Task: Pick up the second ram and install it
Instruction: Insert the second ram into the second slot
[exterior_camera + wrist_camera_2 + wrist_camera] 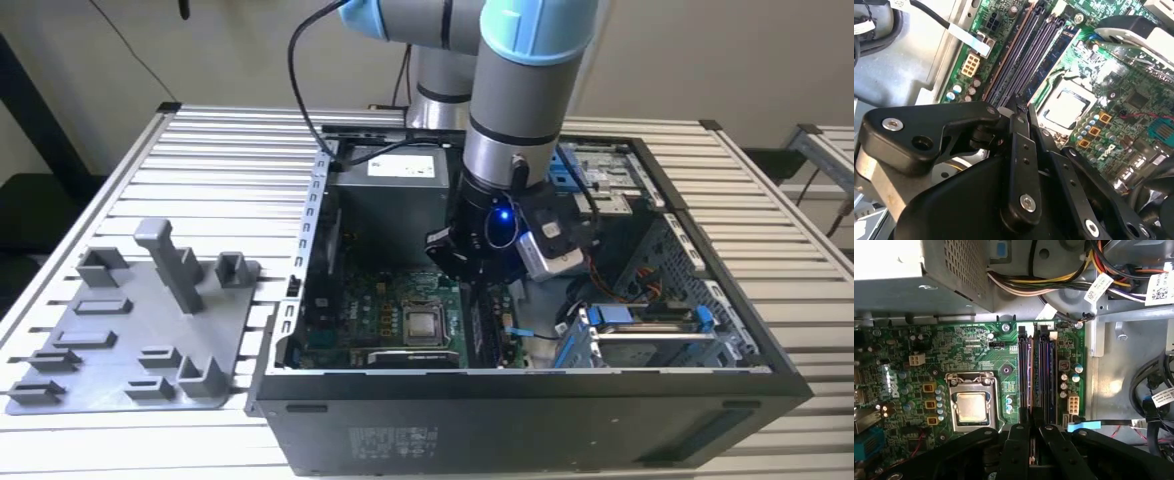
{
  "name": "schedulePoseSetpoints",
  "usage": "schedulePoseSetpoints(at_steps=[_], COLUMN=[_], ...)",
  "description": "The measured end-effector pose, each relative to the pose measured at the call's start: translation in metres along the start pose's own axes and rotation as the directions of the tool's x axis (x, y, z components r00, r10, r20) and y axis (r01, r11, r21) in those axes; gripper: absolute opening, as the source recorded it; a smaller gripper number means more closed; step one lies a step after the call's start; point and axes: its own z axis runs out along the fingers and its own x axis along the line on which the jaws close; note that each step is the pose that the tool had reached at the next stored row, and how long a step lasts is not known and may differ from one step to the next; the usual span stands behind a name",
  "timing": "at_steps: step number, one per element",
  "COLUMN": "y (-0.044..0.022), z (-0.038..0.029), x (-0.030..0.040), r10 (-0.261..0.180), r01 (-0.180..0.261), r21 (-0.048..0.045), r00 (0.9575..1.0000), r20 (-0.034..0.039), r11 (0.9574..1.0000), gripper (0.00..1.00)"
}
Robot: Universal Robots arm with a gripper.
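Observation:
My gripper [470, 272] hangs inside the open computer case, above the green motherboard [979, 342]. In both wrist views its black fingers [1021, 432] are drawn close together over the near end of the long black memory sockets [1046, 380]. A thin coppery-edged strip [1034, 454] is pinched between them; I take it for the second ram, seen edge-on. In the second wrist view the gripper [1023, 107] points along the sockets [1024, 55], and a blue stick [1054, 57] sits in the socket nearest the processor.
The processor [971, 407] lies beside the sockets. A metal power supply box [929, 270] and cable bundles [1064, 285] fill the far end of the case. A grey plastic tray [134, 340] with upright blocks lies on the slatted table at the exterior view's left.

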Motion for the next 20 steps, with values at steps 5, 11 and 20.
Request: schedulePoseSetpoints(at_steps=[5,11,20], y=[0.0002,0.0006,0.0009], z=[0.003,0.006,0.0078], x=[0.0,-0.0006,-0.0021], r10=[-0.012,-0.015,-0.016], r01=[0.012,0.015,0.016], r21=[0.0041,0.0051,0.0051], r00=[0.9999,0.9999,0.9999], r20=[0.0011,0.0015,0.0015], r11=[0.9999,0.9999,0.9999], gripper=[0.14,0.14,0.14])
